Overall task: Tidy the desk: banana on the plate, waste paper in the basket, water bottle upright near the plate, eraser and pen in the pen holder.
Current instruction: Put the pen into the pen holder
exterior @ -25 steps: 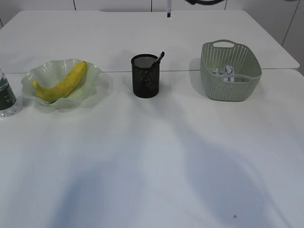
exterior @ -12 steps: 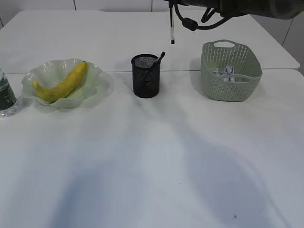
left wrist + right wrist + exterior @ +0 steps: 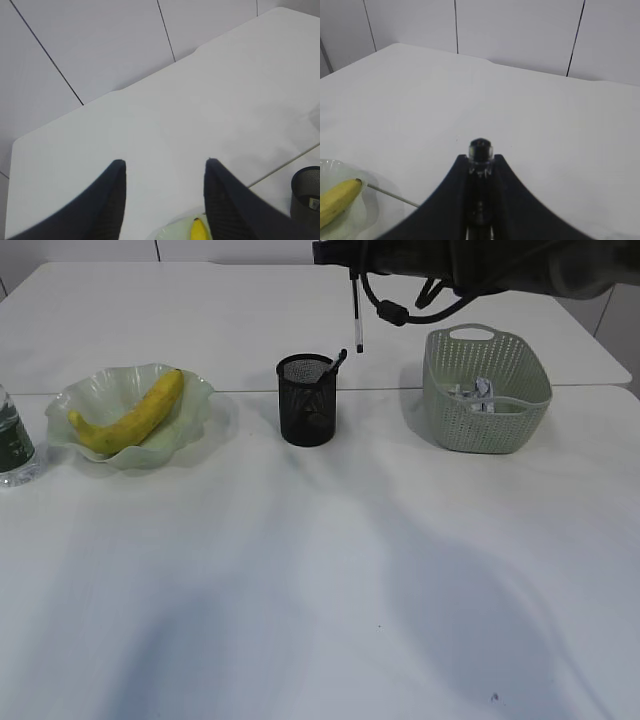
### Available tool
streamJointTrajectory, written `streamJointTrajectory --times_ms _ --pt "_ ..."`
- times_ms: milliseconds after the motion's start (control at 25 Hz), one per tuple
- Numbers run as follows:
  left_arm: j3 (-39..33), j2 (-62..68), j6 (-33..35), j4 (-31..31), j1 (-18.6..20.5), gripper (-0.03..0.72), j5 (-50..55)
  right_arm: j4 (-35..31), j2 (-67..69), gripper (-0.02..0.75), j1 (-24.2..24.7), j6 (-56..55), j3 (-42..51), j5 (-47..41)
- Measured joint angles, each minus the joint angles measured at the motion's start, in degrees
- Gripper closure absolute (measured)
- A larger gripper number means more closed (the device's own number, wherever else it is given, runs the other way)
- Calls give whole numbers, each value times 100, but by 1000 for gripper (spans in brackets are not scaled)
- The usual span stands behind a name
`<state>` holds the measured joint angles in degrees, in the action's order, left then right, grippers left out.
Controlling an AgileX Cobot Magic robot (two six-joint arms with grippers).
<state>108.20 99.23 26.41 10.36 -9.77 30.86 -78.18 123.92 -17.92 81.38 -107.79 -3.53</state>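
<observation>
Black pen (image 3: 356, 312) hangs vertical, tip down, clamped in right gripper (image 3: 481, 175) above-right of pen holder (image 3: 307, 400); left gripper (image 3: 162, 172) spread wide, empty.

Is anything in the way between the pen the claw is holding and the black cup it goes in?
Nothing visible blocks it. The right claw holds the slim black pen upright in the air, up and to the right of the black mesh pen holder. Another pen already leans inside, but the holder's mouth looks mostly open.
</observation>
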Motion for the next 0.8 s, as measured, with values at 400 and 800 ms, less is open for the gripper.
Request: streamJointTrajectory --times_ms 400,800 --pt "0 0 0 0 0 337 0 -197 194 654 -11 97 -29 -70" --pt "0 12 0 0 0 340 0 -434 581 654 -11 189 -757 -105"
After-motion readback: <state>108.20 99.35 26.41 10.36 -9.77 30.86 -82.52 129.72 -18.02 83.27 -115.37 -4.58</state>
